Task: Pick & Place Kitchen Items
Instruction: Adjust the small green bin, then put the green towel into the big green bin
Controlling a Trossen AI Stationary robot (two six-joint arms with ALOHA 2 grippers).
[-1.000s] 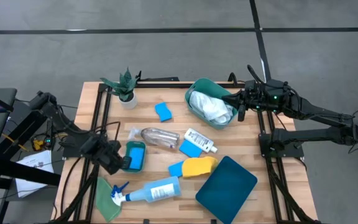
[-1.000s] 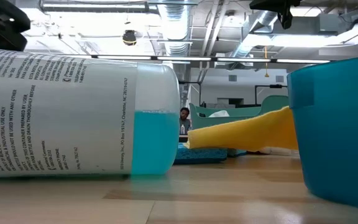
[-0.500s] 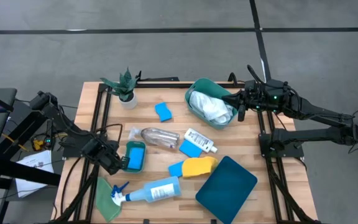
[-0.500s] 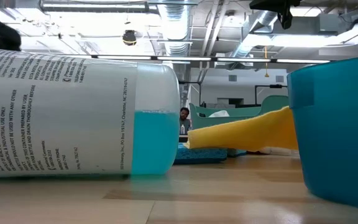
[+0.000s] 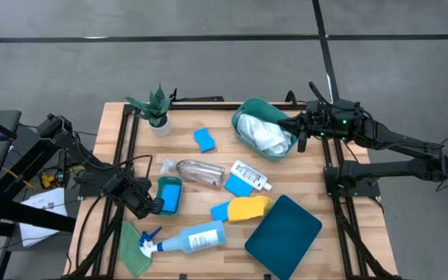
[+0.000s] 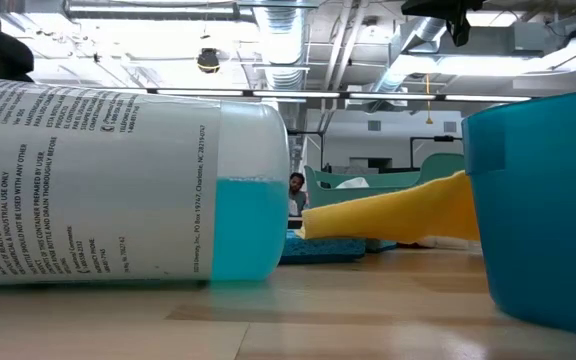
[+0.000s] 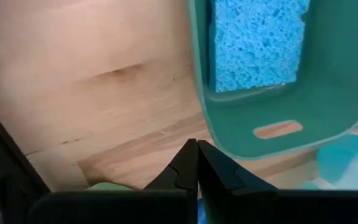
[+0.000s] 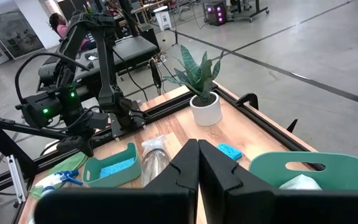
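Sponge in small tray [image 5: 168, 194]: blue, lying flat inside the small teal tray [image 5: 179, 196], just ahead of the left pincer's tip; clear in the left wrist view [image 7: 257, 40].
Left pincer [image 5: 155, 204]: fingers pressed fully together, holding nothing; tip just beside the small tray's rim near its handle slot, low over the desk [image 5: 302, 194].
Green cloth [image 5: 132, 247]: on the desk corner, just behind and below the left pincer.
Spray bottle [image 5: 194, 238]: pale blue, on its side, near the left pincer, next to the green cloth.
Crinkled bottle [image 5: 197, 172]: lying on its side, just beyond the small tray from the left pincer.
White bottle [image 5: 250, 174]: on its side, past the crinkled bottle.
Loose sponges: one [image 5: 204, 140] near the potted plant [image 5: 155, 109], one [image 5: 238, 186] touching the white bottle, one [image 5: 221, 211] beside the yellow cloth [image 5: 249, 208].
White cloth [image 5: 263, 134]: bundled in the teal tub [image 5: 244, 112], just in front of the right pincer.
Right pincer [image 5: 302, 134]: fingers closed together, empty, held high over the tub's right edge.
Dark teal tub [image 5: 283, 226]: standing on the desk, well apart from both pincers.
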